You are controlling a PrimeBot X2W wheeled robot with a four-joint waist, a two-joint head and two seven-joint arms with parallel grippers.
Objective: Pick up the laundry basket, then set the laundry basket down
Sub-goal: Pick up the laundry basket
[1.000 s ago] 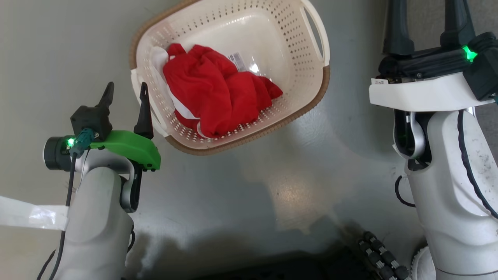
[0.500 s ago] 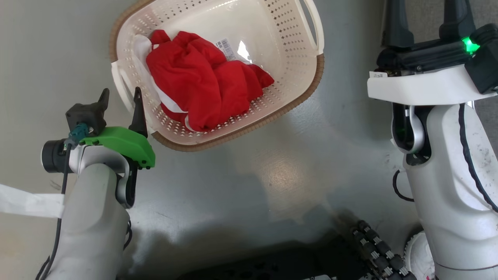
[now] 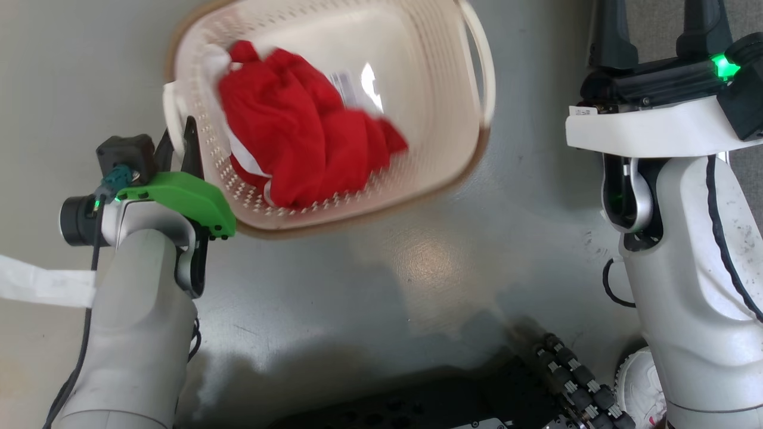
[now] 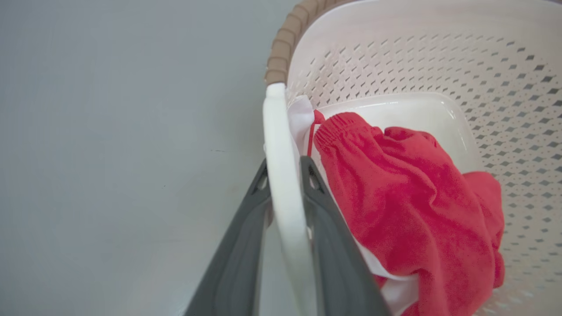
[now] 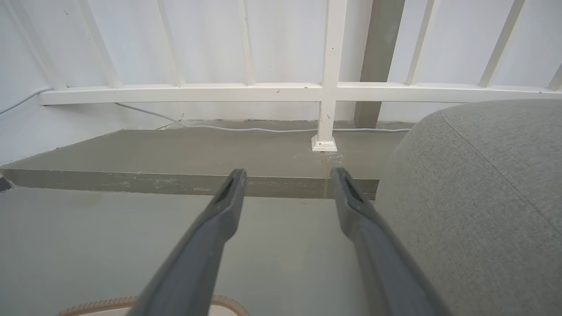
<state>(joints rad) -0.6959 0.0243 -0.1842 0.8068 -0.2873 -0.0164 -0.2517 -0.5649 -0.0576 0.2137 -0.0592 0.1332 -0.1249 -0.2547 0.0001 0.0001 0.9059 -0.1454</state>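
The laundry basket (image 3: 441,89) is cream-white with perforated sides and a brown rim, and it looks motion-blurred in the head view. A crumpled red garment (image 3: 298,137) with white trim lies inside. My left gripper (image 3: 177,140) is shut on the basket's white left handle. In the left wrist view the left gripper (image 4: 285,171) has both dark fingers pressed against the handle (image 4: 276,131), with the basket wall (image 4: 439,66) and the red garment (image 4: 404,197) beyond. My right gripper (image 3: 653,30) stands open to the right of the basket, apart from it. The right gripper (image 5: 287,175) holds nothing.
The floor is smooth grey. A white strip (image 3: 36,286) lies at the left edge. My dark base and a wheel (image 3: 635,381) show at the bottom. In the right wrist view there are a grey cushion (image 5: 483,184), a white railing (image 5: 327,87) and a raised step (image 5: 175,180).
My left gripper straddled the basket's handle with its fingers apart and has now shut on it. The basket has shifted left and turned, and now blurs with motion. The right arm stayed put.
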